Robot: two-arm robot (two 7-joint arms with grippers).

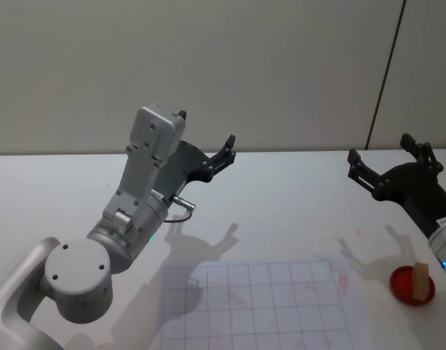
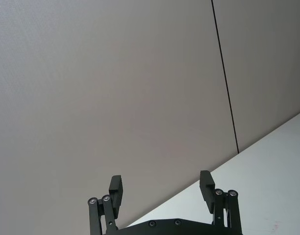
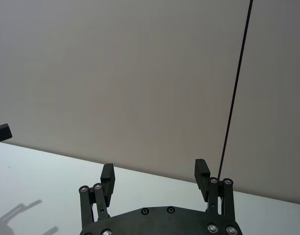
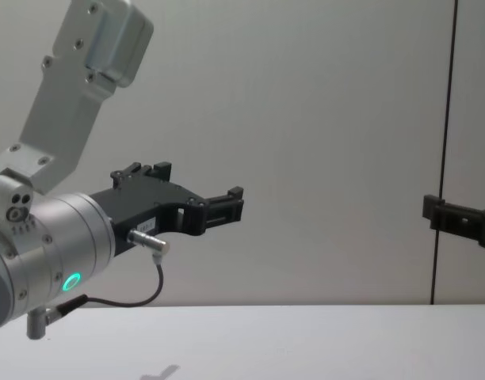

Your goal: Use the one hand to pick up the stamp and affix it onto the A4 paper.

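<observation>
The stamp [image 1: 423,280], a small tan wooden block, stands in a red round dish [image 1: 405,286] at the table's right edge. The A4 paper [image 1: 256,306], printed with a faint grid, lies flat at the front centre. My right gripper [image 1: 380,148] hangs open in the air behind and above the stamp, holding nothing; its fingers [image 3: 107,172] are spread wide around the right gripper's gap [image 3: 154,167]. My left gripper [image 1: 207,128] is raised over the table's back left, also open and empty, as the left gripper [image 2: 160,178] shows in its wrist view and the left gripper [image 4: 223,202] from the side.
The white table [image 1: 281,189] ends at a plain grey wall with a dark vertical seam [image 1: 387,73]. Faint red marks [image 1: 342,281] lie on the paper's right edge. The left arm's silver wrist [image 4: 60,245] with a loose cable fills the near left.
</observation>
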